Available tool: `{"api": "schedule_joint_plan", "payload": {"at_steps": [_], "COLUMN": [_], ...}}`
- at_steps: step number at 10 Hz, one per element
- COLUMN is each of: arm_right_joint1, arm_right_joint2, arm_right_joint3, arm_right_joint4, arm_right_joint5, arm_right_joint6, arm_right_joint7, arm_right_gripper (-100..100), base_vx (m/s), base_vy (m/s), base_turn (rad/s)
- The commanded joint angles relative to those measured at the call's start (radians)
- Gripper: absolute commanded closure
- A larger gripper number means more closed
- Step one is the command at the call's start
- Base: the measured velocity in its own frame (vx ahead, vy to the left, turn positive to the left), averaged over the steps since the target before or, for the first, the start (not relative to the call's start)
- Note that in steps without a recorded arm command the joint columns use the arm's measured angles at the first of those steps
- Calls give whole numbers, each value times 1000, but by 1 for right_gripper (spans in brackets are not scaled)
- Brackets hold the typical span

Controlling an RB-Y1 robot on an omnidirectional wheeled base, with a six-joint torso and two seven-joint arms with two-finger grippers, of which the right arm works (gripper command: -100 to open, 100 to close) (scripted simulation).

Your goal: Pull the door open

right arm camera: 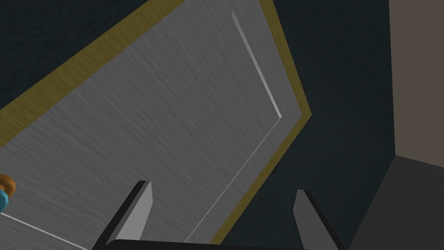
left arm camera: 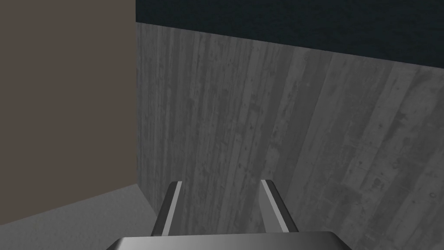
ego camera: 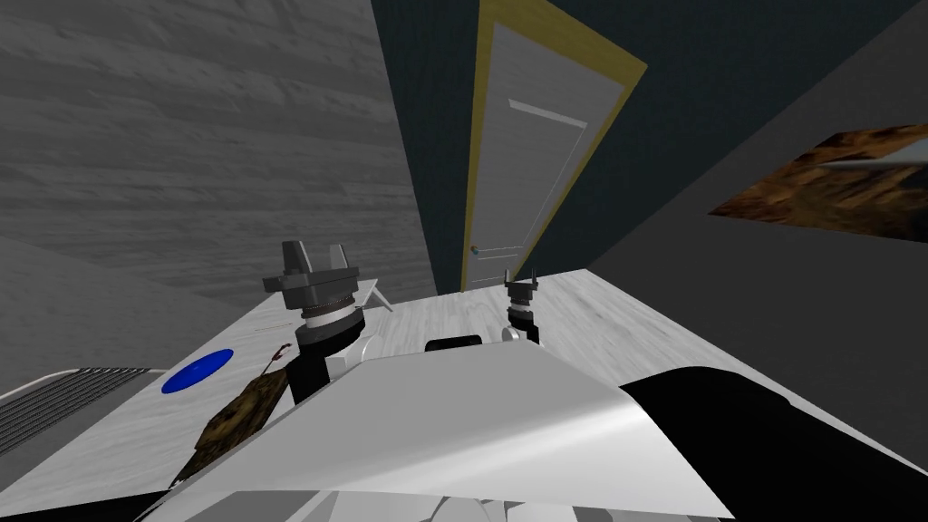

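Note:
A grey panelled door (ego camera: 530, 154) in a yellow frame (ego camera: 625, 86) stands shut in a dark blue-green wall ahead. Its small round knob (ego camera: 474, 249) sits low at the door's left edge. My right gripper (ego camera: 521, 277) is open and held low in front of the door, a little to the right of the knob. In the right wrist view the door (right arm camera: 164, 113) lies beyond the open gripper (right arm camera: 223, 204), with the orange and teal knob (right arm camera: 6, 191) off to the side of the fingers. My left gripper (ego camera: 315, 258) is raised at the left, open (left arm camera: 221, 204), facing a grey wall.
A blue disc (ego camera: 198, 371) and a brown wooden object (ego camera: 237, 419) lie on the pale floor to my left. A ribbed grey object (ego camera: 54, 403) sits at the far left. A brown picture (ego camera: 838, 186) hangs on the grey right wall.

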Motion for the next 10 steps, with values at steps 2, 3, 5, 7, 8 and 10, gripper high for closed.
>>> {"api": "schedule_joint_plan", "payload": {"at_steps": [2,3,5,7,8,10], "arm_right_joint1": [-1,-1,-1,0,0,1], "arm_right_joint2": [-20,-28,-45,-61,-70,-86], "arm_right_joint3": [25,34,52,70,79,98], "arm_right_joint4": [51,70,109,149,169,209], "arm_right_joint5": [-32,-44,-69,-95,-108,-133], "arm_right_joint6": [-19,-27,-42,-58,-65,-81], "arm_right_joint7": [-56,-78,-121,-165,-187,-231], "arm_right_gripper": [-100,-100,-100,-100,-100,-100], "base_vx": [101,109,95,88,107,102], "base_vy": [-6,-6,-20,-11,-15,-24], "base_turn": [94,113,106,107,99,108]}}
